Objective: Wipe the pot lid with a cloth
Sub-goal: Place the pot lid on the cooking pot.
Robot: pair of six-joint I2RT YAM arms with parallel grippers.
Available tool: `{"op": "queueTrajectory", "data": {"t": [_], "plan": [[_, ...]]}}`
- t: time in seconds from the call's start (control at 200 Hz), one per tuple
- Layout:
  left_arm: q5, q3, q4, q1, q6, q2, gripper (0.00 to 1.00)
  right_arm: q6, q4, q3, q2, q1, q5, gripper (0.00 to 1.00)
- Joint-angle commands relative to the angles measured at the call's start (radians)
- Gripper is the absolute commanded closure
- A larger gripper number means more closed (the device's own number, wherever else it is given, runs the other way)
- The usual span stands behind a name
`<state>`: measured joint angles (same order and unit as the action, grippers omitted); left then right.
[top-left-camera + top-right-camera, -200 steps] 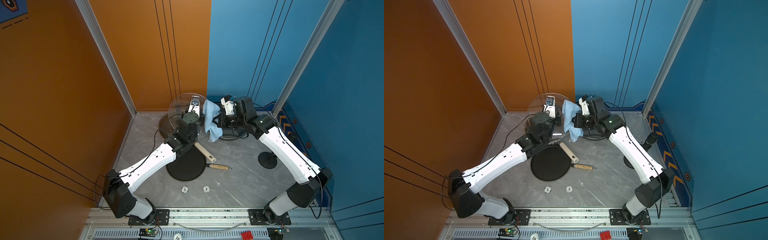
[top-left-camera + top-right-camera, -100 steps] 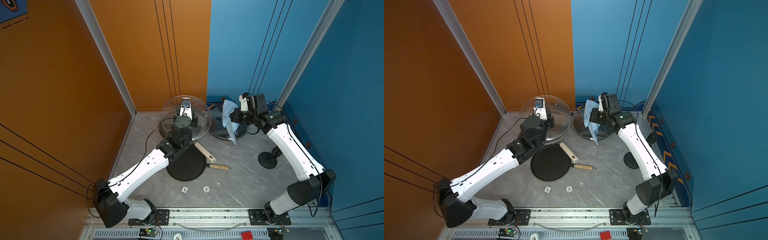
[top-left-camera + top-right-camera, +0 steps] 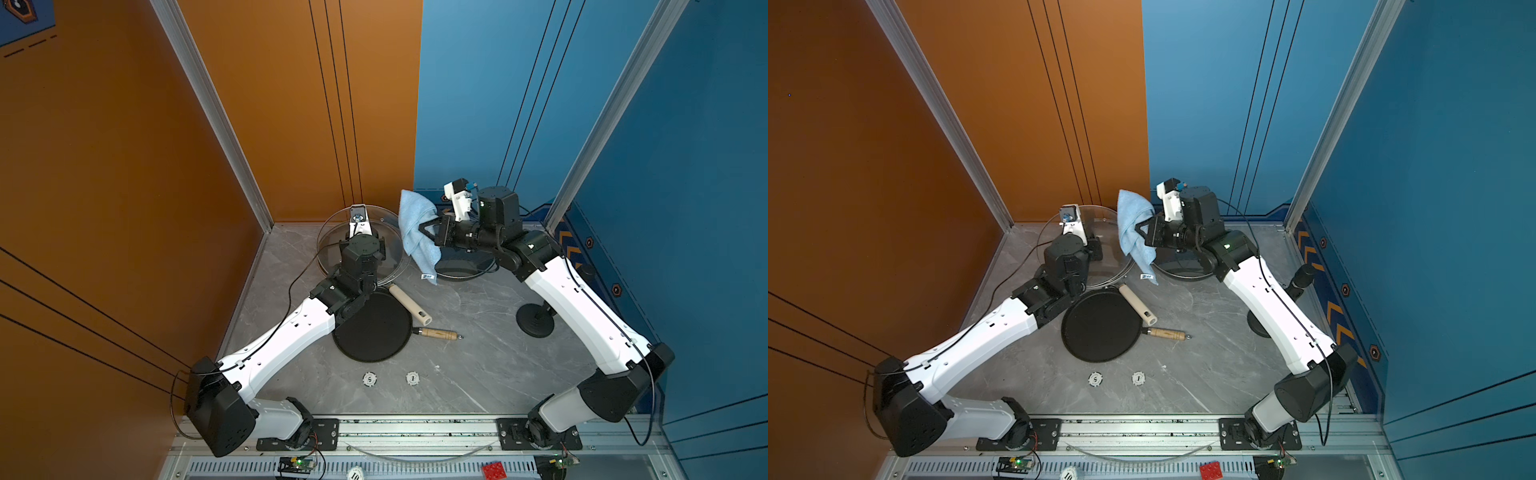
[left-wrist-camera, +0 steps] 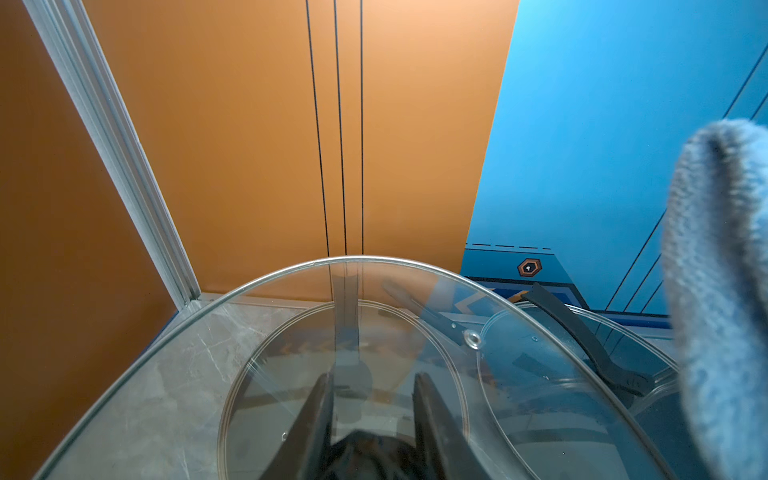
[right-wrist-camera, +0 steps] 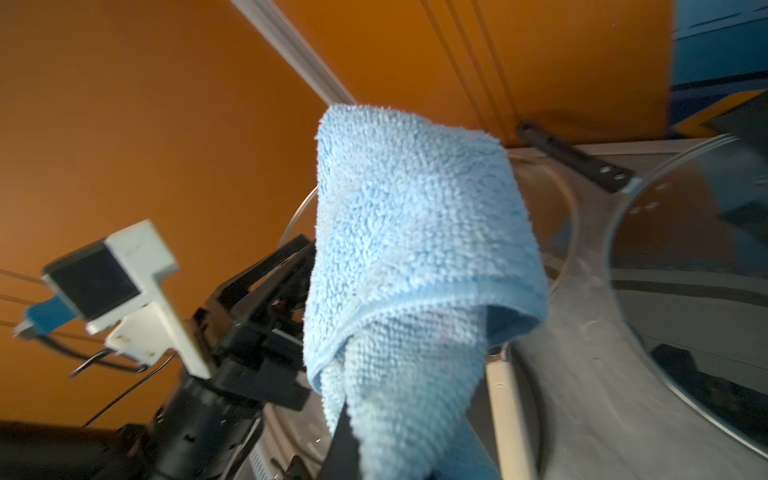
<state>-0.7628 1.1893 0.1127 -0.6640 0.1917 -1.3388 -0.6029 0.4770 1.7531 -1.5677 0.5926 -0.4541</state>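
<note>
Your right gripper point(image 3: 429, 230) is clamped on the cloth point(image 3: 415, 232), jaws pinched into its folds. The towel hangs from them with its white label point(image 3: 427, 276) at the low corner. Just past those fingertips, your left gripper point(image 4: 372, 378) grips the pot lid point(image 3: 332, 253) by the dark knob point(image 4: 361, 453), holding the glass tilted and clear of the table point(image 3: 478, 365). The cloth sits just beside the lid's rim, but you can't tell whether they touch. Under the right wrist lies a second glass lid point(image 3: 459, 275), and by the left arm a black pan point(image 3: 374, 332).
</note>
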Motion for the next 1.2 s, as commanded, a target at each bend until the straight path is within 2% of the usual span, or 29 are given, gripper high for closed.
{"op": "queueTrajectory", "data": {"t": [0.0,0.085,0.3,0.631,0.751,0.861,1.031,1.196], "plan": [[-0.003,0.015,0.068,0.036,0.158,0.044,0.68,0.003,0.006,0.077,-0.093,0.059,-0.104,0.99],[-0.007,0.026,0.068,0.052,0.187,0.043,0.68,0.049,0.13,0.143,-0.151,0.073,-0.057,0.99],[-0.01,-0.008,0.066,0.056,0.143,0.09,0.68,0.107,0.261,0.145,-0.192,0.026,0.154,1.0],[-0.057,-0.146,0.037,0.015,0.04,0.202,0.68,0.154,0.266,0.157,-0.111,-0.167,0.242,0.99],[-0.086,-0.238,-0.014,-0.03,0.046,0.266,0.68,0.156,0.259,0.137,-0.074,-0.207,0.276,0.99],[-0.162,-0.298,-0.092,-0.094,0.059,0.322,0.68,0.156,0.255,0.11,-0.044,-0.224,0.313,0.99],[-0.227,-0.382,-0.208,-0.185,0.148,0.369,0.69,0.143,0.243,0.096,-0.023,-0.25,0.344,0.99],[-0.316,-0.475,-0.247,-0.258,0.246,0.39,0.69,0.129,0.242,0.089,-0.012,-0.256,0.358,0.99]]}}
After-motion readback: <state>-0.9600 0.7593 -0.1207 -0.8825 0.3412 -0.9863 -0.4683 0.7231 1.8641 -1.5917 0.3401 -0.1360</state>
